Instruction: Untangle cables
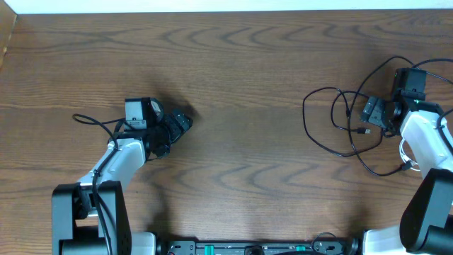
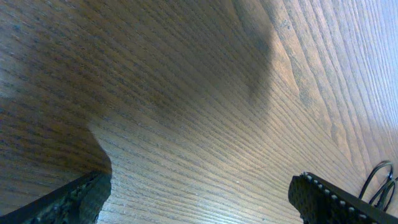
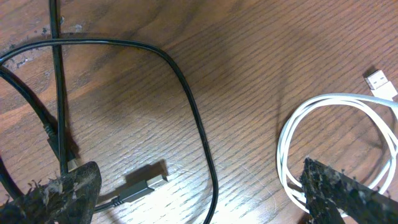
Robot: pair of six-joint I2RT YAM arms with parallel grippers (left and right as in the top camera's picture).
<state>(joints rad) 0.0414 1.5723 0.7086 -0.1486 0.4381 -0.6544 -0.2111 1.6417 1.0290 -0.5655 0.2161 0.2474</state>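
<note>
both grippers stand wide apart, gripping nothing
between the fingers of our right gripper (image 3: 199, 196) we see a black plug end (image 3: 146, 182) and a loop of the black cables (image 3: 186, 93); the white cable (image 3: 323, 102) coils just beside one finger. well away, our left gripper (image 2: 199, 199) hovers over the table (image 2: 186, 93).

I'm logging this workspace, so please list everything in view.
table: one, brown wood grain, under everything
black cables: count unclear, black, loops crossing on the table's right side
black plugs: at least two, black, flat on the table among those loops
white cable: one, white, coiled beside the black ones
left arm, right arm: two, white and black, near edge
left gripper: one, black, open over bare wood
right gripper: one, black, open above the cables, holding nothing
</note>
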